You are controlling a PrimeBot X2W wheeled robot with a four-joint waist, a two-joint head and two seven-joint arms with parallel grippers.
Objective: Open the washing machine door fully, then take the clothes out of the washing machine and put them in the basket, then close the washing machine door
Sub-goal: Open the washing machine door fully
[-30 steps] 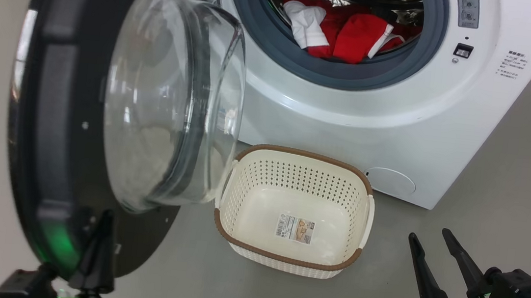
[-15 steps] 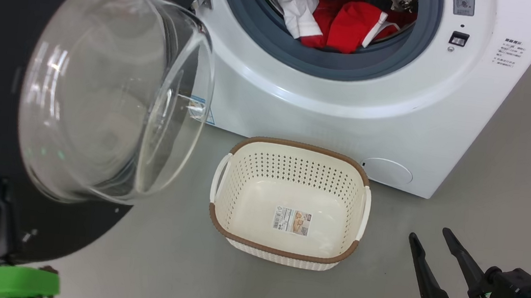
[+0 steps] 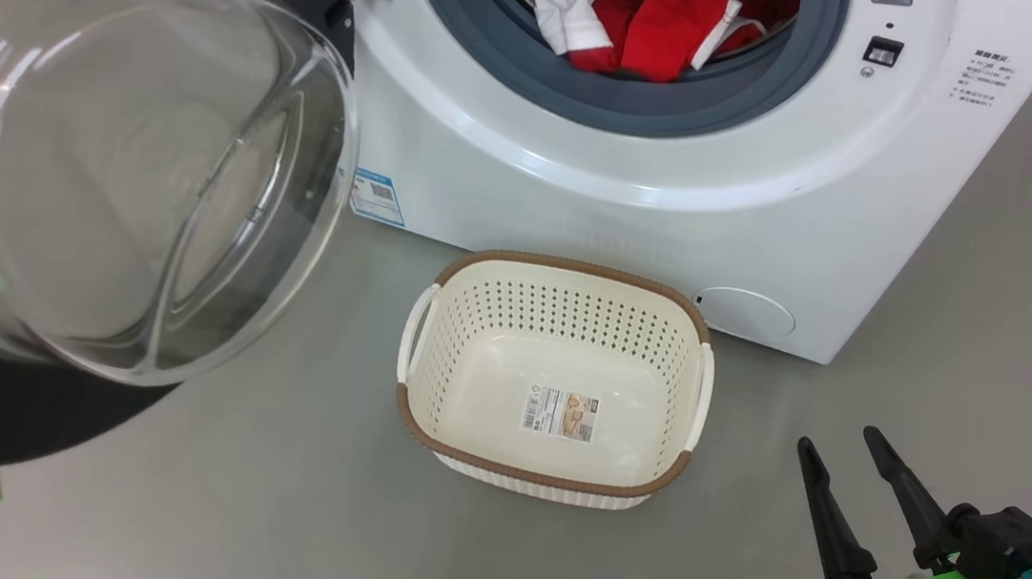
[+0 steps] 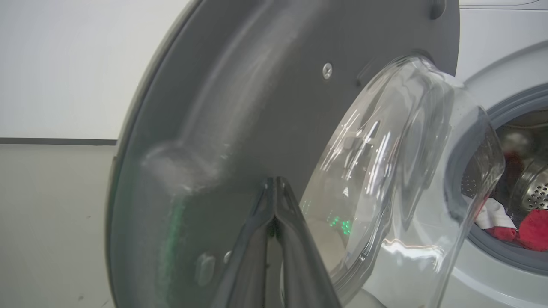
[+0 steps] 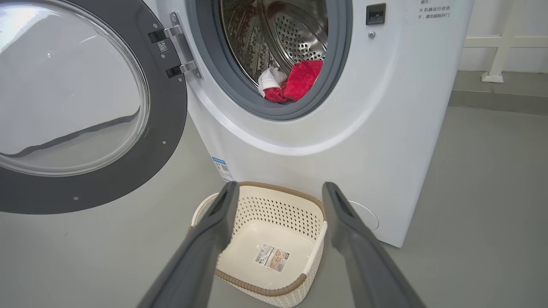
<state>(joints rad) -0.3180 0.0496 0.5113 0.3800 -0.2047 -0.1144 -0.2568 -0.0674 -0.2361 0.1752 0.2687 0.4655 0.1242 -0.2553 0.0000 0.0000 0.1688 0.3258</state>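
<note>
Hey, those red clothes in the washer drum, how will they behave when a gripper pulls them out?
The red clothes lie crumpled in folds, so probably floppy, draping from any pinch. Red and white pieces are heaped together at the grey gasket, so they may drag out tangled. Thin-looking fabric, likely light.
</note>
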